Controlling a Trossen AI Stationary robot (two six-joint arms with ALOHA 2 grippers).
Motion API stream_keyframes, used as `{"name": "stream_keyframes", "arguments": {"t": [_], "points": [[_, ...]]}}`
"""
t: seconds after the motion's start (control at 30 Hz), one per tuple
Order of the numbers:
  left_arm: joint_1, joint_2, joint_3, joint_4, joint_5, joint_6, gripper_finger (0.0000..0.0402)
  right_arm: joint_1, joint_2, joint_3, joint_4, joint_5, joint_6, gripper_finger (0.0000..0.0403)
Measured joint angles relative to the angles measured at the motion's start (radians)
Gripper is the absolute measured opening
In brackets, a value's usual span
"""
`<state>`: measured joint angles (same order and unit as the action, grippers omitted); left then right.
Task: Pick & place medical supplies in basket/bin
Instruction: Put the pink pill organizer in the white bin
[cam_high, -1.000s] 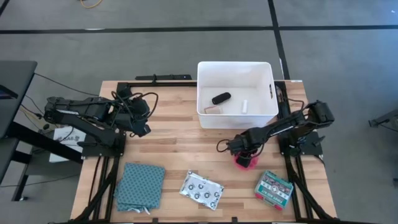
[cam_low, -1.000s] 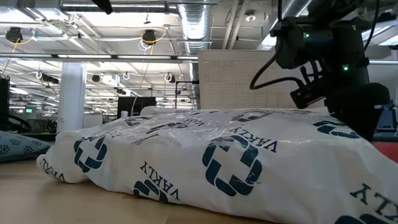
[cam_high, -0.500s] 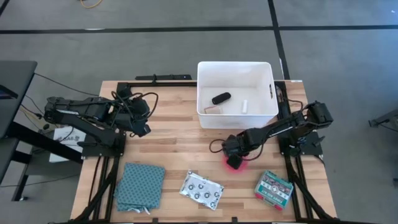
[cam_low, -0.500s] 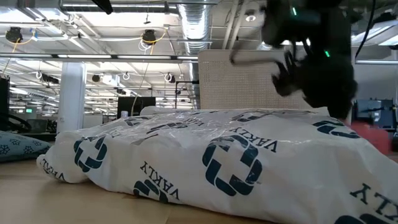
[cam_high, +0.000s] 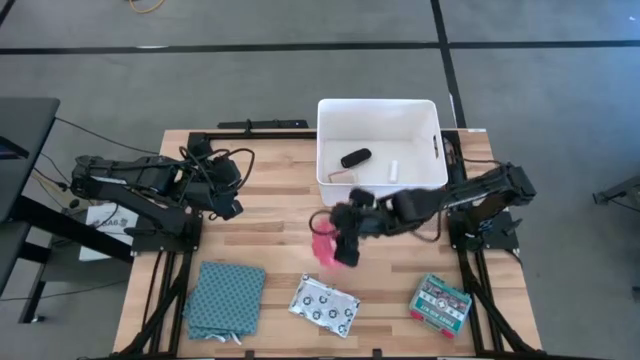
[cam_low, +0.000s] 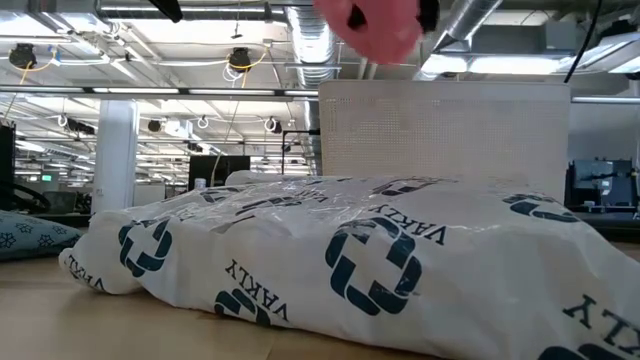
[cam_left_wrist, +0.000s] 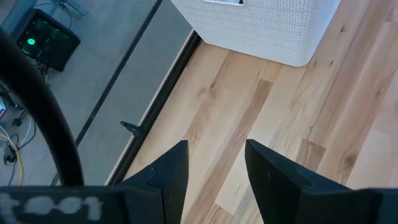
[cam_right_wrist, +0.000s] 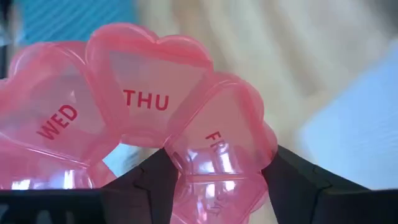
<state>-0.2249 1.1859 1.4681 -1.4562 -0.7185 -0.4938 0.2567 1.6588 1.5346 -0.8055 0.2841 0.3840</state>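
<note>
My right gripper (cam_high: 338, 243) is shut on a pink pill organiser (cam_high: 322, 248) made of heart-shaped cells marked WED, THU and FRI (cam_right_wrist: 137, 118). It is held above the middle of the table and shows at the top of the low view (cam_low: 372, 25). The white basket (cam_high: 432, 150) stands at the far edge, with a black cylinder (cam_high: 355, 158), a white stick (cam_high: 394, 171) and a beige roll (cam_high: 340, 175) inside. A silvery dotted packet (cam_high: 324, 305) and a green-and-red box (cam_high: 441, 302) lie near the front edge. My left gripper (cam_high: 232, 206) waits open at the left, holding nothing (cam_left_wrist: 214, 168). My right gripper pinches the pill organiser between its two fingers (cam_right_wrist: 155, 183) at the edge by the FRI cell (cam_right_wrist: 217, 168). The fingers slant downward toward the table's left. The organiser is lifted clear of the table and sticks out beyond the fingertips.
A folded teal cloth (cam_high: 226, 296) lies at the front left. In the low view the silvery packet with dark crosses (cam_low: 350, 260) fills the foreground. The left wrist view shows a corner of the basket (cam_left_wrist: 267, 25) above bare wood.
My right gripper has risen and swung toward the table's left, turning as it went. It has carried the pink pill organiser up from the table near the right side to above the table's middle. The other items have stayed where they were.
</note>
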Motion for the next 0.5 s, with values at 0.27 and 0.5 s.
{"name": "stream_keyframes", "arguments": {"t": [0.27,0.5], "points": [[0.000,0.000,0.000,0.000,0.000,0.000,0.0148,-0.123,-0.003,0.339,-0.387,0.393,-0.175,0.0210],[0.000,0.000,0.000,0.000,0.000,0.000,0.0148,-0.390,-0.003,0.372,-0.664,0.376,-0.060,0.0194]]}}
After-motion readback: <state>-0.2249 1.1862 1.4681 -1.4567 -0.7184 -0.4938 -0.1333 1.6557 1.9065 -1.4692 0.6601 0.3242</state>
